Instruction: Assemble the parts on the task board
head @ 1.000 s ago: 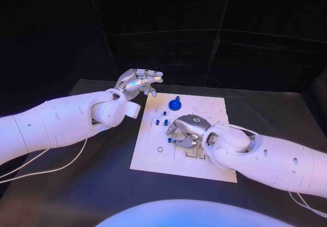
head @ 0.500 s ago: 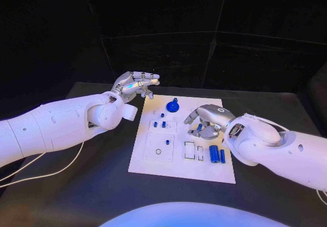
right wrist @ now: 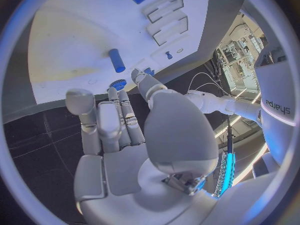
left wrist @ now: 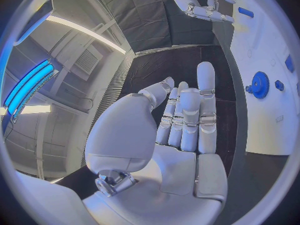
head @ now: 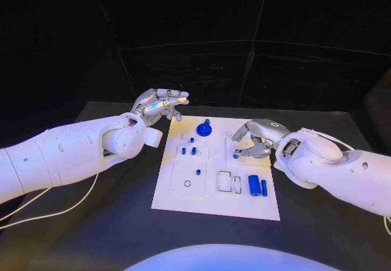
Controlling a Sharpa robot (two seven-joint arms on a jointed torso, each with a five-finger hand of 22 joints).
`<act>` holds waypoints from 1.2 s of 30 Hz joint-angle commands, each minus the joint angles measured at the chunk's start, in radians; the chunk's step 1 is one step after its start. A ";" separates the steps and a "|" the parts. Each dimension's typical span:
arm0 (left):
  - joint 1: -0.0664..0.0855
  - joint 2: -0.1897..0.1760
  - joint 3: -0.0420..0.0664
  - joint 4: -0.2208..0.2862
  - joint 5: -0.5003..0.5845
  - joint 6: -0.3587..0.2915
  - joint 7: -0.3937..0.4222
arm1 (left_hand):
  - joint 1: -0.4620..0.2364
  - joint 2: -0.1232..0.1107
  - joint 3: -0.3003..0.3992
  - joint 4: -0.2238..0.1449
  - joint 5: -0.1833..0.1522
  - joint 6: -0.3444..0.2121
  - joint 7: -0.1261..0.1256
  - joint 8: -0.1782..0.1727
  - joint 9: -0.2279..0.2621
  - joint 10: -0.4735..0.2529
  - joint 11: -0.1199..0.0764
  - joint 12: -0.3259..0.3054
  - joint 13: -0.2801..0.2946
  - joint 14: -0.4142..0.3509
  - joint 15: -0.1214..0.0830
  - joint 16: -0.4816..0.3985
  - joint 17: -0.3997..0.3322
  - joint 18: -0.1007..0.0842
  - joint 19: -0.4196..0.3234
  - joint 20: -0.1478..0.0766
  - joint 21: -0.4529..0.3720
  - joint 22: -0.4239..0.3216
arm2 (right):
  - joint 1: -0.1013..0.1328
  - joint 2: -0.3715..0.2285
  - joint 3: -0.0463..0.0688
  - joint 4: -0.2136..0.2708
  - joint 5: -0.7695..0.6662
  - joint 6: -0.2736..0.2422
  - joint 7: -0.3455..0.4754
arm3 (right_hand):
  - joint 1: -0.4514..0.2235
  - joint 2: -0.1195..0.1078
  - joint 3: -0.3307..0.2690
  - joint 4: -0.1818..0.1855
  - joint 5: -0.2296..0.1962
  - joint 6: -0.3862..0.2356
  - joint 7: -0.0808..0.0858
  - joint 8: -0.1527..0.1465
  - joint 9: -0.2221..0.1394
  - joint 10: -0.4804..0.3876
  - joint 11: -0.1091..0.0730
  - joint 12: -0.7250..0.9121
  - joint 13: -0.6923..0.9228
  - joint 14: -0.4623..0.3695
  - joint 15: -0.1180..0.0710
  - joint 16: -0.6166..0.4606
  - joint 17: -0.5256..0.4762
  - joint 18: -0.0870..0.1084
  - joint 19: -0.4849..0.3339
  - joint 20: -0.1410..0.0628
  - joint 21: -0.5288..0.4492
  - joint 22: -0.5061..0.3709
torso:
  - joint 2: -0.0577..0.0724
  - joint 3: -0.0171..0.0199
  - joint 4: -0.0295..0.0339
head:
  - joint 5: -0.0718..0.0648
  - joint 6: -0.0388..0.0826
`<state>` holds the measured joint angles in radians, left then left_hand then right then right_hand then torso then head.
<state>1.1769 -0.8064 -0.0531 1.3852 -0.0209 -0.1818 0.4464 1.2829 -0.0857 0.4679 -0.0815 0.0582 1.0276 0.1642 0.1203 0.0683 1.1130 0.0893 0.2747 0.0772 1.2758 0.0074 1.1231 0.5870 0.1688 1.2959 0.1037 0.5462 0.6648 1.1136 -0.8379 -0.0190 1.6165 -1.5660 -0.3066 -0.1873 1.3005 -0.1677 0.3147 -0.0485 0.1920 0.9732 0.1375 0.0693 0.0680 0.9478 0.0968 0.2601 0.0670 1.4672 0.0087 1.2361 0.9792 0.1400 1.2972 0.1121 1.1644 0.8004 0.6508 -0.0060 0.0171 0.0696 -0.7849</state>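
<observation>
White task board [head: 183, 195] on table | left hand [head: 161, 101] fingers loosely curled, empty | right hand [head: 256, 141] fingers: partly open

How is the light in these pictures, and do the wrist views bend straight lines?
Head view: bluish-violet light falls on the arms and the task board; the background is nearly black. Left wrist view: the board's straight edge curves strongly, and a bright blue lamp glows in the room. Right wrist view: the board also bulges, with a yellowish patch of light on it; the right hand looks sharp.
</observation>
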 commanded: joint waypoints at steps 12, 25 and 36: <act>0.001 0.001 0.000 -0.003 0.001 0.013 0.003 | -0.006 0.005 -0.008 0.001 0.001 -0.002 0.006 0.002 -0.001 -0.003 0.004 0.007 0.001 -0.010 -0.001 -0.002 -0.001 0.012 -0.007 -0.001 -0.005 -0.002 | 0.003 0.030 0.001 -0.032 -0.037 0.192 -0.031 | 0.024 0.019 -0.029 0.003 -0.001 -0.002 -0.012 -0.002 0.000 -0.008 -0.001 0.029 0.002 0.004 -0.003 -0.006 -0.007 -0.004 0.000 -0.002 -0.010 -0.005 | 0.000 0.0001 0.0014 | 0.004 -0.004; 0.001 0.003 0.000 -0.006 0.001 0.013 0.002 | -0.006 0.005 -0.008 0.001 0.001 -0.002 0.006 0.002 -0.001 -0.003 0.004 0.007 0.001 -0.010 -0.001 -0.002 -0.001 0.012 -0.007 -0.001 -0.005 -0.002 | 0.003 0.043 0.001 -0.047 -0.023 0.186 -0.022 | 0.046 0.075 0.006 0.015 0.000 0.063 0.004 0.014 0.005 0.099 -0.019 0.077 -0.002 0.016 -0.018 0.025 0.028 -0.011 0.025 -0.014 0.015 0.037 | 0.001 0.0011 -0.0001 | 0.001 -0.007; 0.001 0.003 0.000 -0.009 0.001 0.013 0.002 | -0.005 0.006 -0.010 0.001 0.002 -0.002 0.006 0.003 -0.001 -0.003 0.004 0.009 0.002 -0.011 -0.001 -0.002 -0.003 0.012 -0.007 -0.001 -0.007 -0.003 | 0.003 0.053 0.001 -0.060 -0.014 0.125 -0.023 | 0.046 0.094 0.059 0.032 -0.043 0.107 -0.001 0.021 0.005 0.154 -0.028 0.057 -0.004 0.018 -0.024 0.038 0.038 -0.013 0.032 -0.021 0.027 0.053 | 0.001 0.0004 0.0001 | 0.001 -0.010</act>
<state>1.1768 -0.8043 -0.0534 1.3766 -0.0208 -0.1811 0.4444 1.2829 -0.0857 0.4618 -0.0812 0.0582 1.0276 0.1642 0.1203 0.0683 1.1130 0.0893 0.2798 0.0781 1.2684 0.0072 1.1231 0.5850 0.1688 1.2959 0.1036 0.5462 0.6628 1.1141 -0.7857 -0.0187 1.5572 -1.5868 -0.1434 -0.2145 1.3435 -0.0820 0.3686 -0.0175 0.1537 1.0740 0.1376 0.0860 0.0725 1.0954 0.0678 0.3238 0.0635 1.4647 -0.0078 1.2688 1.0159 0.1399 1.3227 0.0941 1.1850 0.8522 0.6511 -0.0053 0.0167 0.0700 -0.7945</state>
